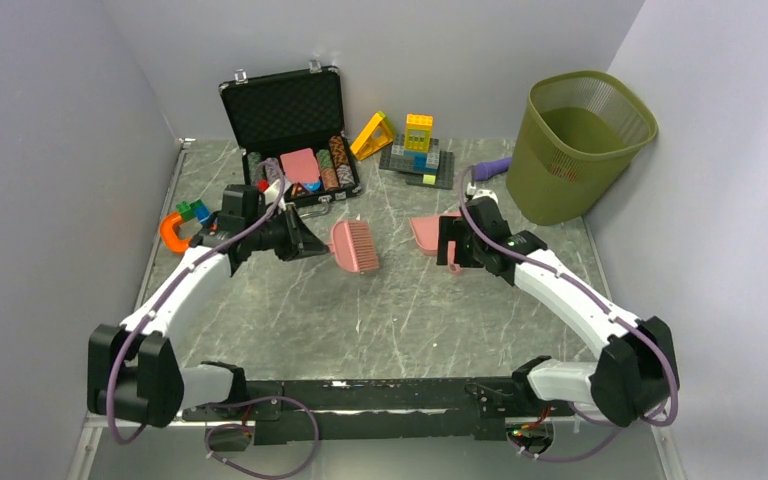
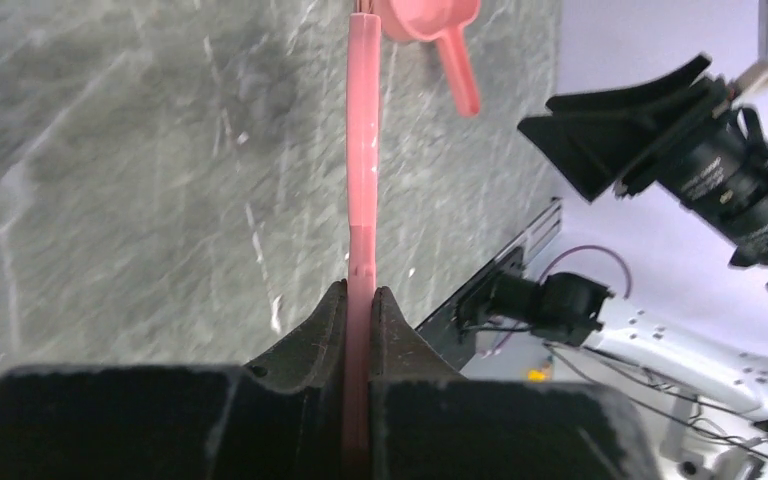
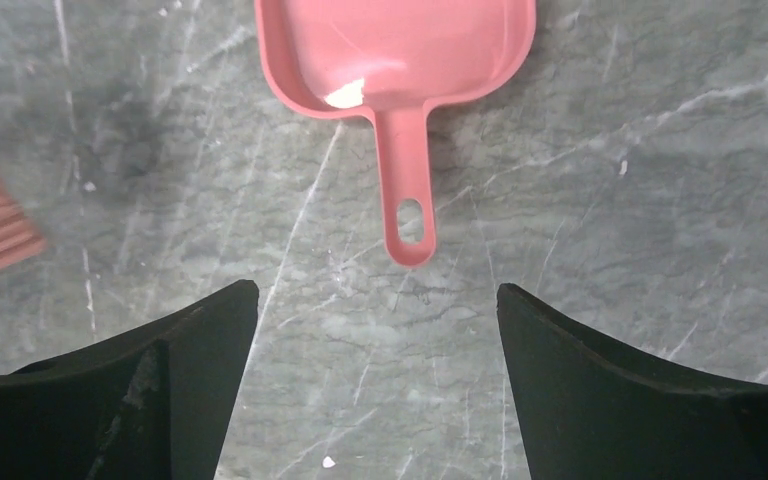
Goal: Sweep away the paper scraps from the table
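Observation:
My left gripper (image 1: pixel 310 243) (image 2: pixel 360 292) is shut on the handle of a pink brush (image 1: pixel 355 246) (image 2: pixel 362 130), whose bristle head is held above the table (image 1: pixel 360 315) at mid-left. A pink dustpan (image 1: pixel 425 230) (image 3: pixel 400 40) lies flat on the table to the right of the brush, its handle towards my right gripper (image 1: pixel 450 248) (image 3: pixel 378 300). That gripper is open and empty just above the handle's end. A small pale bit (image 3: pixel 345 94), perhaps a white paper scrap, lies in the pan. No coloured paper scraps show on the table.
An olive waste basket (image 1: pixel 575 140) stands at the back right. An open black case of poker chips (image 1: pixel 290 130), plastic building blocks (image 1: pixel 415 148), an orange curved piece (image 1: pixel 172 232) and a purple object (image 1: pixel 492 167) sit along the back. Grey walls enclose the table.

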`<action>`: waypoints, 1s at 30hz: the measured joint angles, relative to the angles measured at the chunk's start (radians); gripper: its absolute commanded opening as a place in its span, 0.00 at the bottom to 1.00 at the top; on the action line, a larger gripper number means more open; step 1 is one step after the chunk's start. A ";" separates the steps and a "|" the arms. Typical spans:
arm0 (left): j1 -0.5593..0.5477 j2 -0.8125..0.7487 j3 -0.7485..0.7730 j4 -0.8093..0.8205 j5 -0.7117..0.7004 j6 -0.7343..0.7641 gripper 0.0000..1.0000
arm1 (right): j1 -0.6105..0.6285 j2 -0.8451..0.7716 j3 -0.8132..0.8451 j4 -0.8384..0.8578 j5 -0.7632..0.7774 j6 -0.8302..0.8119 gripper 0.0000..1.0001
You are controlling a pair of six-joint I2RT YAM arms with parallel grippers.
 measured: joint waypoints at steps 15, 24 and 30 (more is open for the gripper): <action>-0.058 0.251 0.009 0.352 0.011 -0.237 0.99 | -0.001 -0.248 -0.008 -0.022 0.072 0.011 0.93; -0.063 0.022 0.101 0.074 -0.233 -0.034 0.99 | -0.001 -0.386 -0.020 -0.043 0.098 -0.012 0.93; -0.064 -0.290 0.040 -0.039 -0.449 0.073 1.00 | -0.001 -0.558 -0.065 0.005 0.105 -0.022 0.93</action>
